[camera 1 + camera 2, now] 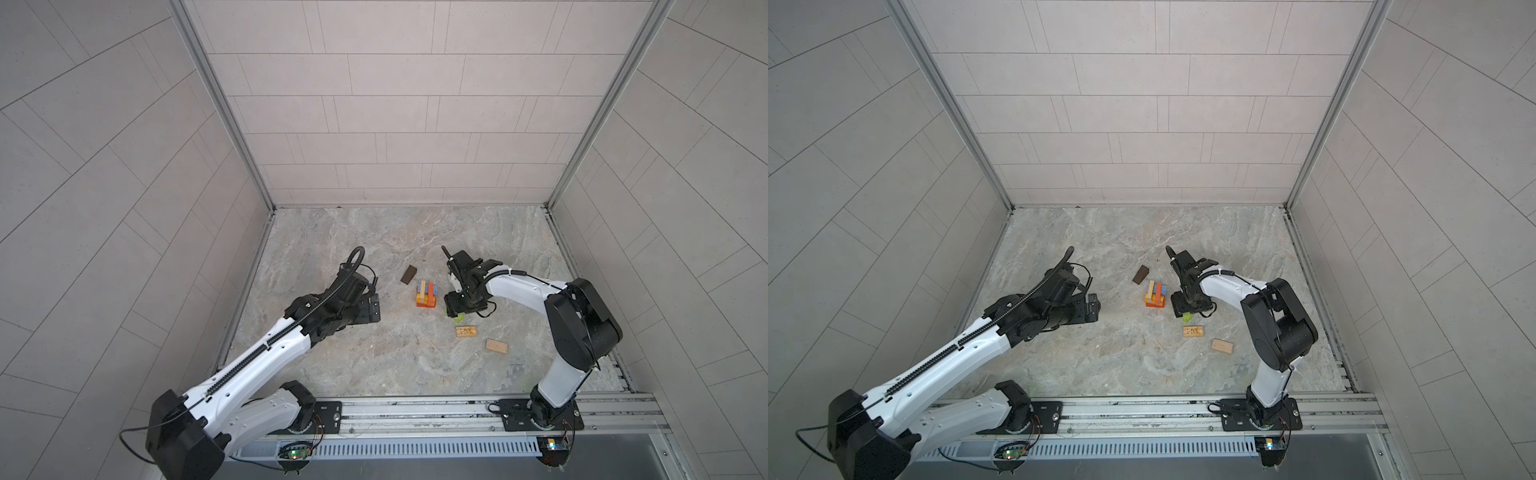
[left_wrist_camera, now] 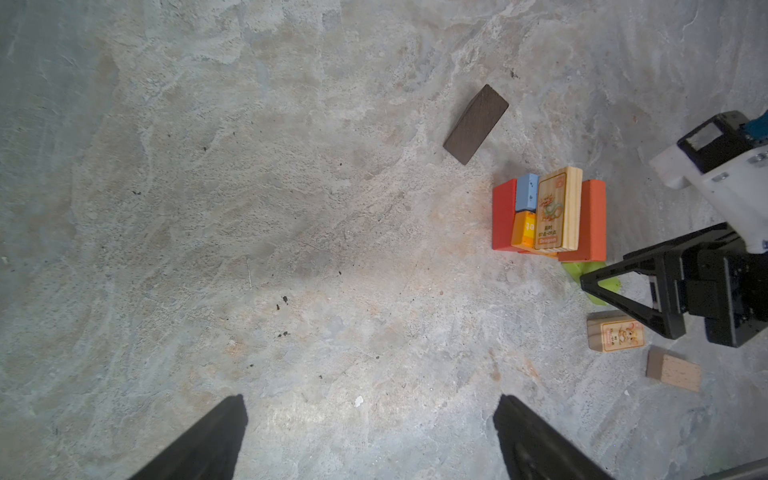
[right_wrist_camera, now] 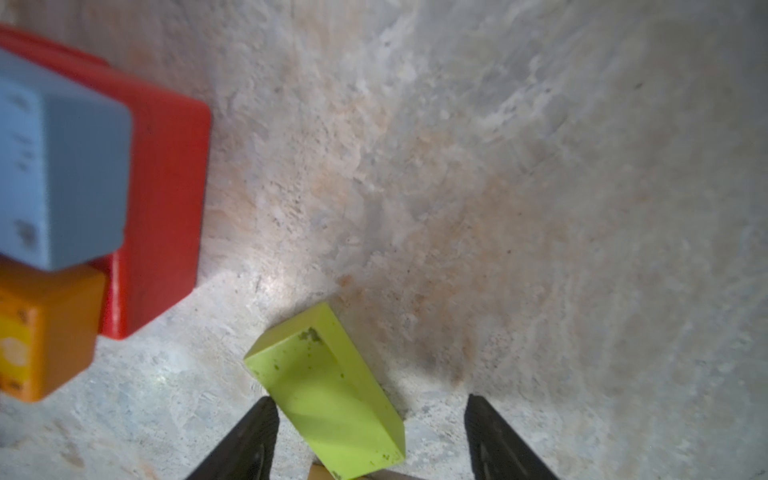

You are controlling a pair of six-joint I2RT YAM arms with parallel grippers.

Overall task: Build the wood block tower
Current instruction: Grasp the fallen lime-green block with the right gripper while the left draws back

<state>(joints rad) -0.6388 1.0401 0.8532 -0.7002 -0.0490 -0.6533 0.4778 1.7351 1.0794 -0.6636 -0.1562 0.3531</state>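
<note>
**Green block between the right arm's jaws, lying askew to them**

Green block (image 3: 328, 395) lies flat on the bench, low between the two dark fingers of the right gripper (image 3: 372, 436) in the right wrist view. Its long axis runs on a slant across the gap, not square to the fingers: one end points out ahead of the jaws toward the tower (image 1: 427, 295), the other passes back under the wrist. One finger stands just beside a long face; the other is well apart from the block. The jaws are partly drawn in and not clamped on anything, so the block looks unheld. My judgement is that closing as they stand would twist the block before it seats, unless the wrist turns to match the slant.

In both top views the block (image 1: 458, 318) peeks out from under the right gripper, just on the front side of the tower, near the middle of the bench. The right arm is plainly the nearer one.

Further out, a brown block (image 1: 409, 274) lies beyond the tower, and two tan blocks (image 1: 466, 331) (image 1: 496, 346) lie toward the front right corner. The left gripper (image 2: 370, 436) hovers spread wide over bare bench, well apart from the tower.
</note>
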